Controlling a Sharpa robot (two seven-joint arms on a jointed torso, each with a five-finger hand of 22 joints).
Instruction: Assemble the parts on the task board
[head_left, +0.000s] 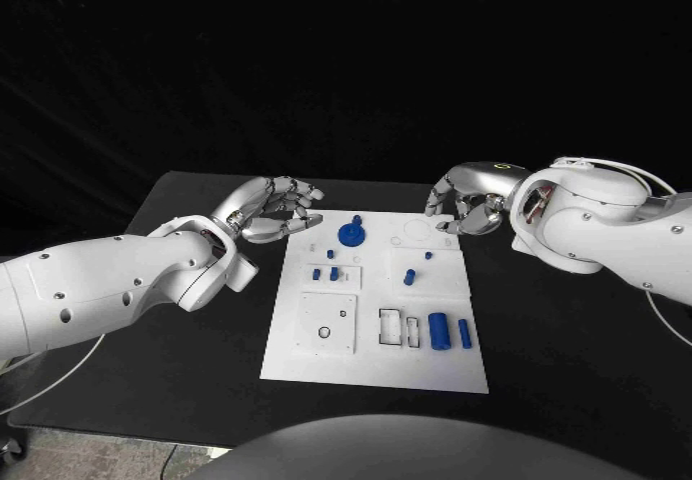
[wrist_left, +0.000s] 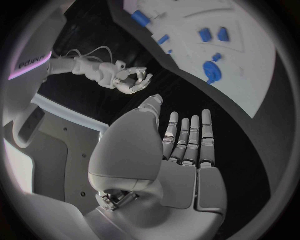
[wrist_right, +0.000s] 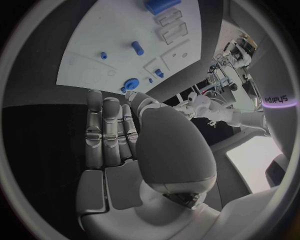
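We see the board (head_left: 378, 335) lying mid-table (head_left: 173, 200), with blue parts (head_left: 438, 330) scattered over it: a round knobbed piece (head_left: 352, 235) near the far end, small pegs (head_left: 410, 277) in the middle, two cylinders near the right edge. Our left hand (head_left: 274, 212) hovers beside the board's far left corner, fingers loosely curled yet apart, holding nothing. Our right hand (head_left: 469, 200) hangs over the far right corner, fingers bent downward, empty too; from its wrist the fingers (wrist_right: 106, 130) lie straight, side by side
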